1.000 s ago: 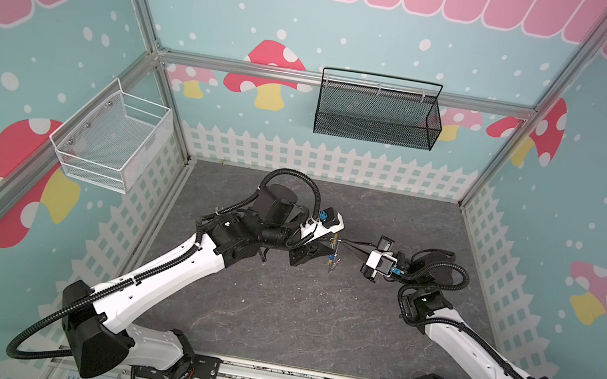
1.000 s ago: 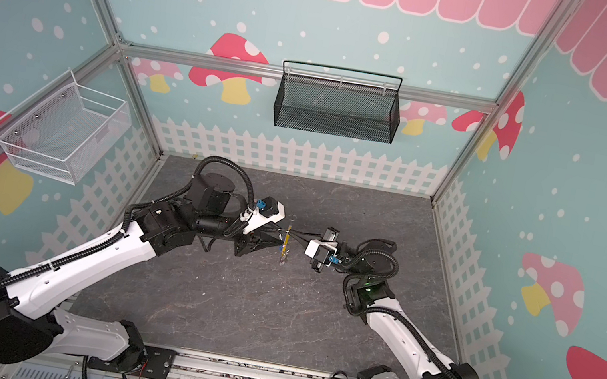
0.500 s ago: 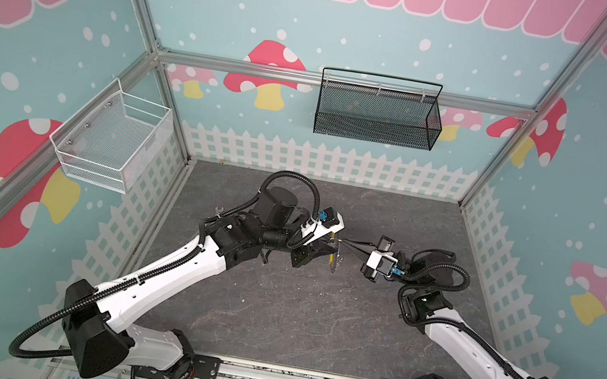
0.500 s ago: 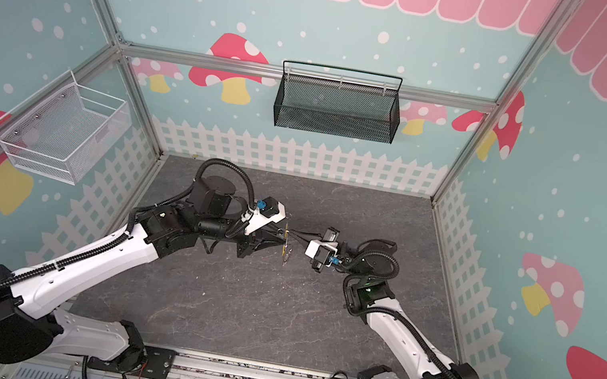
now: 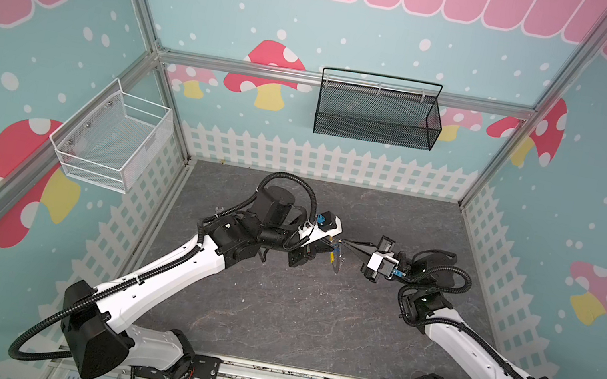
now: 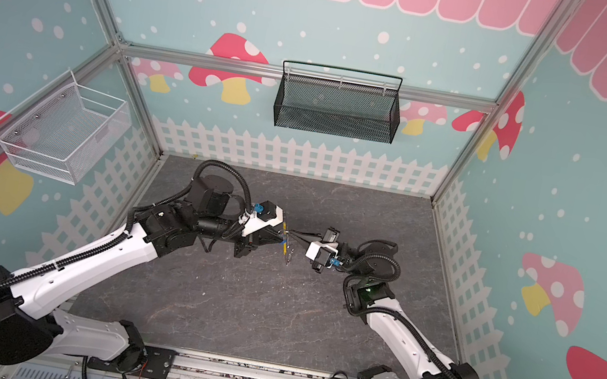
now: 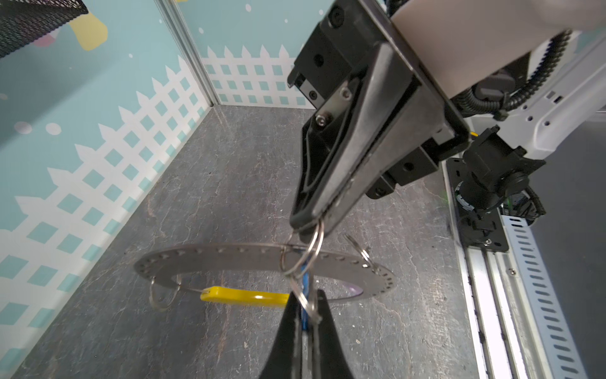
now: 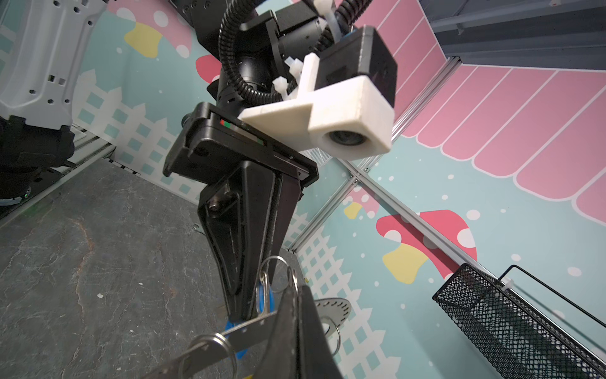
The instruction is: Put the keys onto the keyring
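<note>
Dark grey stone-patterned surface lies below both raised arms. Left jaws are clamped on the blue rectangular plastic key tag, mid-air over the centre. Right jaws are clamped on the flat perforated metal keyring with yellow plastic segment, just beside the tag.

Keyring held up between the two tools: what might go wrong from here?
1. The left tool holds the blue-tagged key in mid-air. A slip would likely drop it onto the table.
2. The right tool grips the keyring very close by, so the fingertips could bump.
3. A loose split ring hanging on the keyring might snag.
</note>
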`<state>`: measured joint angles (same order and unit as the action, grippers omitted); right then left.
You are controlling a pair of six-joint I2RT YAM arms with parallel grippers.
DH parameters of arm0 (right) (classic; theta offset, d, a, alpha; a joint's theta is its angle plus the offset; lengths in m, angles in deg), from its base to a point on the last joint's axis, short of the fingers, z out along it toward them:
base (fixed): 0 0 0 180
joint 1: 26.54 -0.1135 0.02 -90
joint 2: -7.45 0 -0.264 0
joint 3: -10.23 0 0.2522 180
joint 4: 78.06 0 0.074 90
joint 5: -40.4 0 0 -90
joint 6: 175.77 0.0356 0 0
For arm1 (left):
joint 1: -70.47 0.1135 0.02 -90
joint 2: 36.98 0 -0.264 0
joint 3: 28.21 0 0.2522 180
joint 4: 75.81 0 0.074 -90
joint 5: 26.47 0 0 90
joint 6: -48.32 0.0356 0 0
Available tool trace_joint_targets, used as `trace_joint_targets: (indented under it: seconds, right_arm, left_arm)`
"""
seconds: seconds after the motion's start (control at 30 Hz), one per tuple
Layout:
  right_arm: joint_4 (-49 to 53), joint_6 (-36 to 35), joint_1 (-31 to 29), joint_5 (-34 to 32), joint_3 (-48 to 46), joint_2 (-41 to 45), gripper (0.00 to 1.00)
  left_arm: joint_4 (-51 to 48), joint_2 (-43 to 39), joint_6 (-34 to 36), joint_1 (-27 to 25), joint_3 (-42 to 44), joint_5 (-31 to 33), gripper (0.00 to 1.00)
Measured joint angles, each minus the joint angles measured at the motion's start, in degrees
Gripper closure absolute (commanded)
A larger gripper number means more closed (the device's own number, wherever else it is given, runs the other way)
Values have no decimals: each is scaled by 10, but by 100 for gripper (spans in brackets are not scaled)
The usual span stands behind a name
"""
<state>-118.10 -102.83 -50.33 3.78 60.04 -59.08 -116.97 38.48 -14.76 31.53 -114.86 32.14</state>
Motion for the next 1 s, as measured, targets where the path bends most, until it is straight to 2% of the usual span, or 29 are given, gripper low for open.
trace_joint_targets:
  seconds: [0.27,0.37,0.47,0.53,0.63,0.83,1.0]
  right_arm:
    - [-10,6,0,6,-7,1,100]
    - [-11,7,0,7,-8,1,100]
    - [-12,11,0,4,-8,1,100]
    - [-13,13,0,-2,-8,1,100]
    - [-12,15,0,-15,-8,1,100]
    - [-6,15,0,-30,-8,0,100]
    - [-1,13,0,-31,-8,-2,100]
  left_arm:
    - [-8,1,16,20,0,-45,100]
    - [-10,2,18,27,-2,-57,81]
    - [-10,4,13,33,-3,-55,69]
    - [-9,6,5,35,-3,-48,64]
    - [18,1,-12,31,6,-25,62]
    - [96,-68,-53,-14,89,62,62]
    - [131,-89,-81,-19,89,83,62]
